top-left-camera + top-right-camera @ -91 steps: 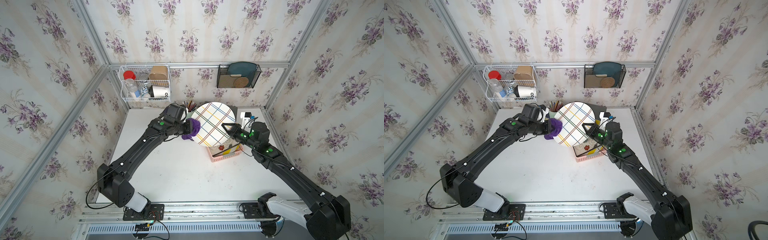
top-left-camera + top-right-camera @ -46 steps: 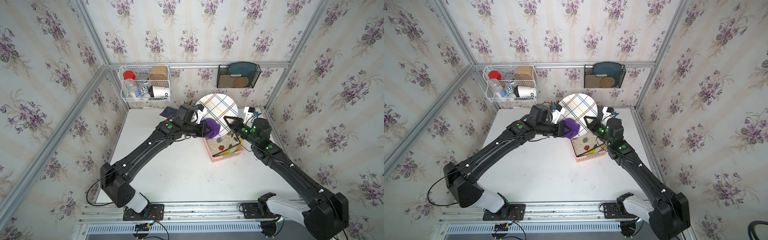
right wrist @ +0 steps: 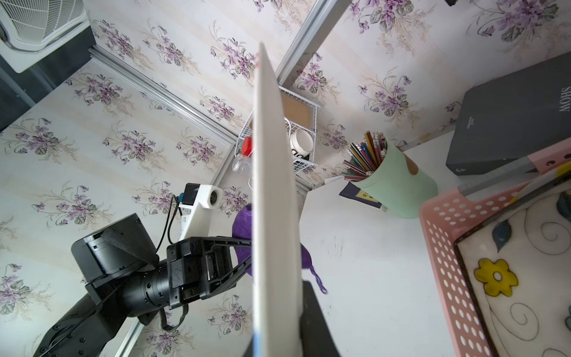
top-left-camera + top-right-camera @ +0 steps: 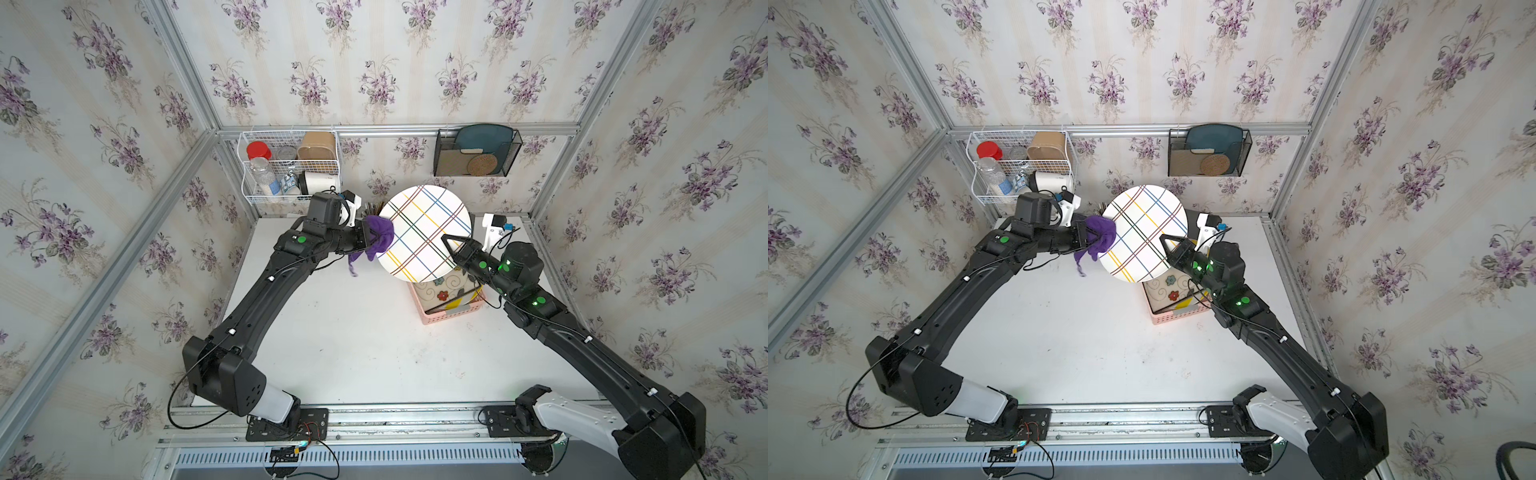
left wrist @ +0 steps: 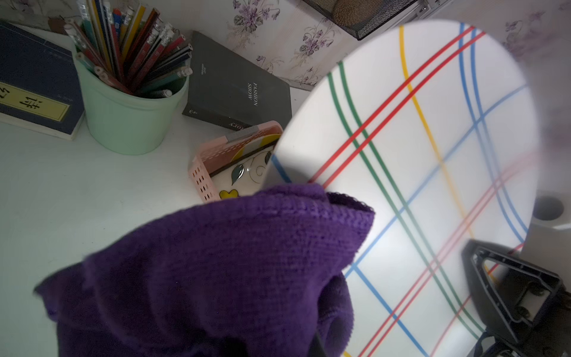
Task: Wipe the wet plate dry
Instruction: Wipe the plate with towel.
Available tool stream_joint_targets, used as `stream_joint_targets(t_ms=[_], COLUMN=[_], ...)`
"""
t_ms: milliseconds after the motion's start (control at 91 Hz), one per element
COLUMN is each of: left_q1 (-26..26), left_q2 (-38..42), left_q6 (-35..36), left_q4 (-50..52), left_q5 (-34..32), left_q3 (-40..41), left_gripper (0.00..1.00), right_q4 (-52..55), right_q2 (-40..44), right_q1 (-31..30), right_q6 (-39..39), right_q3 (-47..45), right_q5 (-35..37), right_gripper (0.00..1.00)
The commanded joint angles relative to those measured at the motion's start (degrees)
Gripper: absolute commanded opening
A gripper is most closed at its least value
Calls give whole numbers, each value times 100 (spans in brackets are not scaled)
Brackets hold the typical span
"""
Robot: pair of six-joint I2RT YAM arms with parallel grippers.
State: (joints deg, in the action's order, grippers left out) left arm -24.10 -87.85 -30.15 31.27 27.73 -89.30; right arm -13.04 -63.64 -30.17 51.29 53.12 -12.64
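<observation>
**Now back at the rim: one pass over the plate is completed**

The striped plate is held up in the air, tilted so that its face is turned towards the top views, above the far end of the table and over the pink basket. It is clamped at its lower right rim by the right gripper, whose jaws are seen closed on the edge in the right wrist view. The purple cloth is bunched in the left gripper, whose jaws are closed on it.

Half a second ago the cloth was pressed on the middle of the face, and the plate was held a little further right. The cloth is now found at the left rim, half on the face and half off it, with a tail hanging free below. The same rim position is seen a second ago, so a full stroke out and back is judged to be done.

The wiping is taken to be under way, not finished. Only a band across the face is judged to be covered, while the upper part, the area near the right gripper and the back are probably untouched. Whether water is left cannot be told from these views. A flowered dish is stood in the basket directly beneath, so it would be struck if the plate slipped.
</observation>
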Motion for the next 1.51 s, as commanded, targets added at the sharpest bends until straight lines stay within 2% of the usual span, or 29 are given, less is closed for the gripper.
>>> stream_joint_targets(t_ms=[0,66,176,242,374,440,484,626,736,791,846,923,1011,1088,1154,1209,1297,1352,1429,1494], left_q1=[-306,-354,75,195,-328,-479,-440,-262,-824,-1143,-1245,-1066,-615,-128,103,106,-135,-402,-635,-497], left_q2=[-363,-505,-230,-175,-632,-763,-725,-360,-646,-874,-1013,-943,-693,-475,-341,-292,-379,-505,-577,-441], left_q6=[-31,53,-8,-118,-124,-128,-160,51,293,626,837,854,596,86,-224,-311,-407,-240,164,22], left_q4=[-120,31,-140,-345,-329,-313,-330,-331,-133,333,622,735,740,651,464,264,-366,-433,-207,-403], left_q5=[709,681,40,154,896,1010,949,429,755,589,249,-355,-978,-1177,-1191,-998,210,606,655,751], left_q3=[-349,-605,-553,-592,-1054,-1190,-1164,-952,-1240,-1595,-1831,-1818,-1617,-1278,-958,-789,-603,-740,-1030,-997], left_gripper=[0,0,0,0,0,0,0,0,0,0,0,0,0,0,0,0,0,0,0,0], right_q4=[-1317,-1300,-1039,-1011,-778,-688,-722,-1044,-878,-467,-274,-441,-663,-683,-637,-552,-614,-776,-1058,-1342], right_q2=[-260,-369,-97,108,-266,-496,-537,-142,-310,-605,-834,-833,-595,-472,-532,-655,-770,-774,-722,-565], right_q1=[-367,-401,-359,-315,-522,-639,-647,-452,-524,-700,-805,-800,-737,-709,-738,-769,-753,-626,-82,574], right_q6=[-39,-24,-149,-193,-563,-648,-618,-424,-535,-751,-859,-760,-696,-745,-793,-841,-835,-759,-258,196], right_q3=[374,514,421,236,571,776,814,420,553,989,1221,1126,855,758,832,977,1139,1171,1131,981], right_q5=[-1255,-1340,-692,-370,-891,-1139,-1138,-378,-433,-626,-779,-658,-310,-262,-502,-697,-780,-754,-935,-1037], right_gripper=[0,0,0,0,0,0,0,0,0,0,0,0,0,0,0,0,0,0,0,0])
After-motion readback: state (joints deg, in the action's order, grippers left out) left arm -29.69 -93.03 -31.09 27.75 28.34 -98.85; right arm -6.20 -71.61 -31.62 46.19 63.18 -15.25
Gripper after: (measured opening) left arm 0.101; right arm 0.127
